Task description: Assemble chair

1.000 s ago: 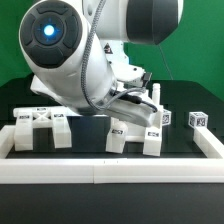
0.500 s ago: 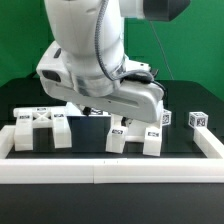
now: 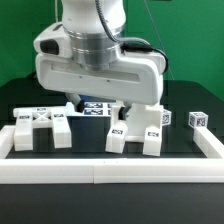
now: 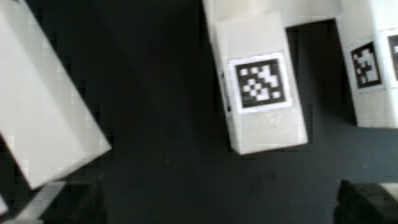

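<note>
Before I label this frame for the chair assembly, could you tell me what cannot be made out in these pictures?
- Wrist view: one tagged white part is cut off by the picture's edge; the fingertips are blurred.
- Exterior view: the tag on the small cube is too small to read.

a black tabletop [image 3: 88,138] is bounded at the front and both sides by a long white border rail [image 3: 110,170]. a green backdrop [image 3: 195,60] is hung behind. the marker board [image 3: 92,108] is laid flat toward the back, partly hidden.
</note>
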You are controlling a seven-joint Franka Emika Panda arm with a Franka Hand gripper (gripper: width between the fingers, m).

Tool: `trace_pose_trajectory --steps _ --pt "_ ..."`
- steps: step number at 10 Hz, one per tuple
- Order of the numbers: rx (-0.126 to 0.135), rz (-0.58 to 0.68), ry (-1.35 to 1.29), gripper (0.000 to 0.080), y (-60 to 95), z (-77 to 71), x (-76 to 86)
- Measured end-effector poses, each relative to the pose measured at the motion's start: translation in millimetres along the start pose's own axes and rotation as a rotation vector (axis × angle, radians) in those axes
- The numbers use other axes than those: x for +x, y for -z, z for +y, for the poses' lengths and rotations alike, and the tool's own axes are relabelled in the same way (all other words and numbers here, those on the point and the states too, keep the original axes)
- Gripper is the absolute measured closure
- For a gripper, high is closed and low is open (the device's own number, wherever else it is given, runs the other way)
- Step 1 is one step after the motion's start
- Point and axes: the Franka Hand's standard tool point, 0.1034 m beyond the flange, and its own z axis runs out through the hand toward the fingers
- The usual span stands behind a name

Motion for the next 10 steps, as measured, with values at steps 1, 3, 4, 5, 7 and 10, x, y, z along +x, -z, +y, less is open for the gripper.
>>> trace_pose_trajectory --steps 1,3,4,5,7,10 --pt "0.002 -0.001 0.010 0.0151 -2.1 4.4 -4.3" --pt "0.000 -0.006 0.005 0.0151 -3.5 3.4 -4.6" --pt "0.000 -0.006 0.005 0.0151 -3.7 3.8 -4.8" --pt "0.000 -0.007 0.005 0.0151 -3.9 3.9 -4.9" --pt "0.003 0.003 0.148 0.0151 -1.2 15.4 -4.7" --pt "0.009 0.023 0.303 0.0151 -1.9 37.5 -12.1"
